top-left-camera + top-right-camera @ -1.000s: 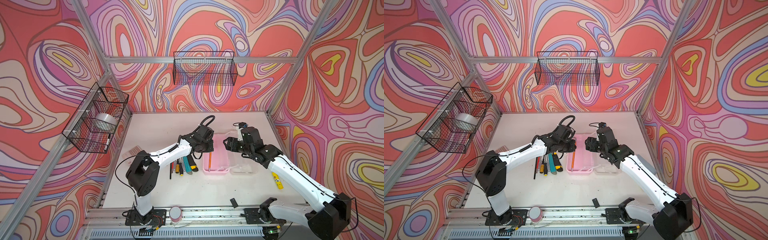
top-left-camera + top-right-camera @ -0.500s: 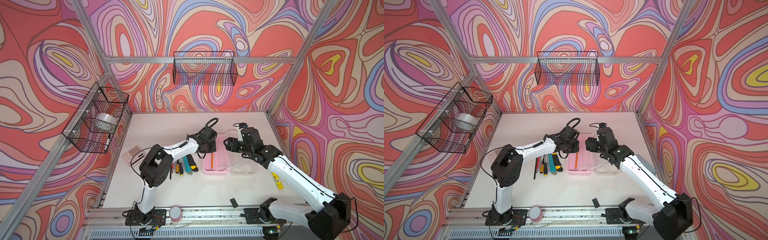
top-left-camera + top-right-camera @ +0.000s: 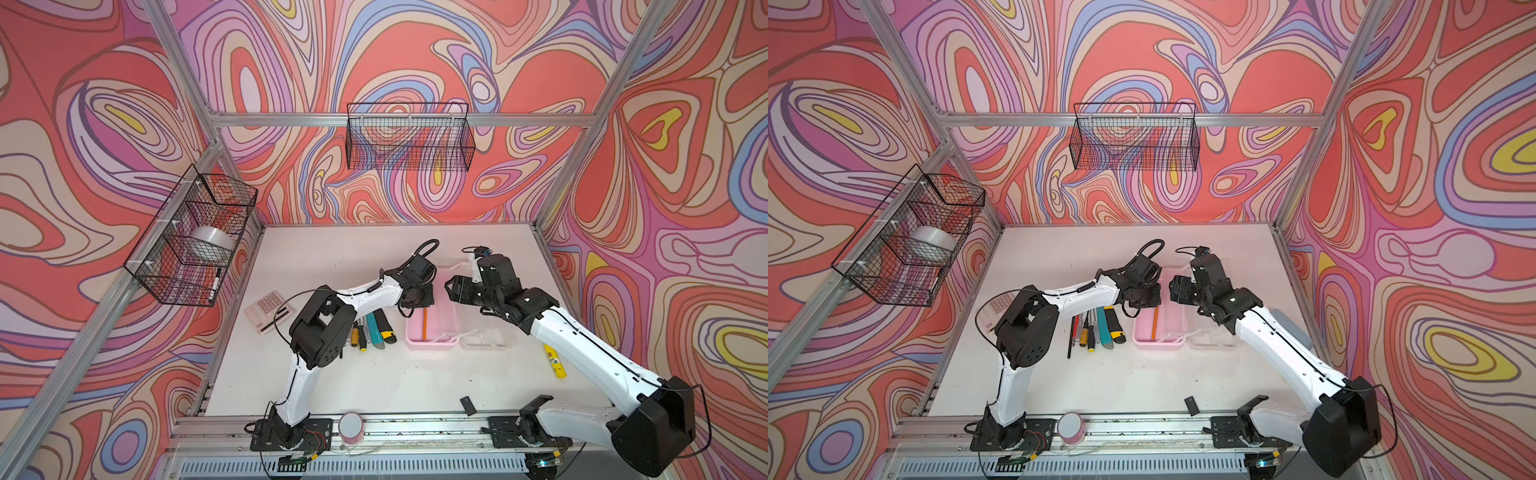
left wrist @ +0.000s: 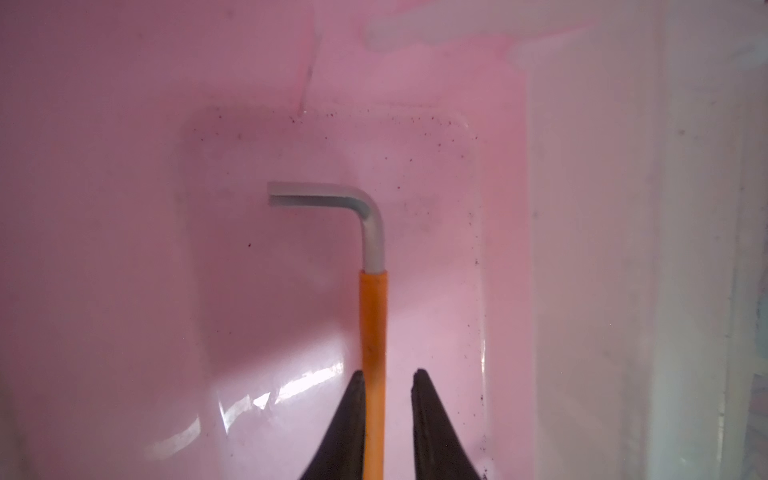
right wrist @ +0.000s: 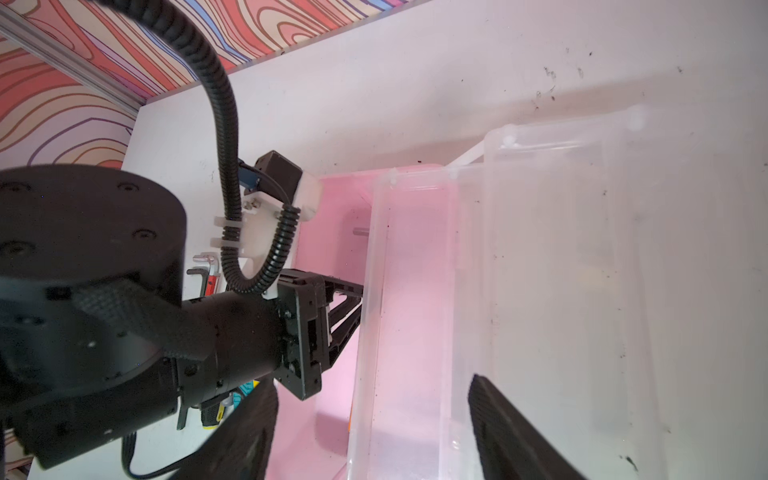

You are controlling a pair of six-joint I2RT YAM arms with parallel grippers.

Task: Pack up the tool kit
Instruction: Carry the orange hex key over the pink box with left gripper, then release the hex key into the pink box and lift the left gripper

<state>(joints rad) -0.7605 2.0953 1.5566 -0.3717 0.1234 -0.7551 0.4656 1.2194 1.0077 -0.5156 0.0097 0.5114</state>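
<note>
The pink box (image 3: 428, 343) (image 3: 1158, 343) lies open mid-table, its clear lid (image 3: 484, 336) (image 5: 540, 249) flat beside it. My left gripper (image 4: 388, 374) (image 3: 417, 297) reaches into the box. Its jaws stand slightly open around an orange-sleeved hex key (image 4: 373, 316) (image 3: 1155, 324) that rests on the box floor. One finger touches the key and the other stands off it. My right gripper (image 5: 372, 378) (image 3: 455, 289) hovers wide open over the hinge side, holding nothing. A teal knife (image 3: 1104, 330), a yellow-black knife (image 3: 1115, 326) and screwdrivers (image 3: 1090, 332) lie left of the box.
A calculator (image 3: 268, 311) sits at the left edge, partly under the left arm. A yellow glue stick (image 3: 555, 359) lies by the right arm. A pink tape roll (image 3: 350, 426) and a small black piece (image 3: 467, 405) are near the front rail. Wire baskets hang on the walls.
My left arm's elbow has swung right and nearer the box. The left jaws have parted a little around the orange hex key. The right arm has not moved.
</note>
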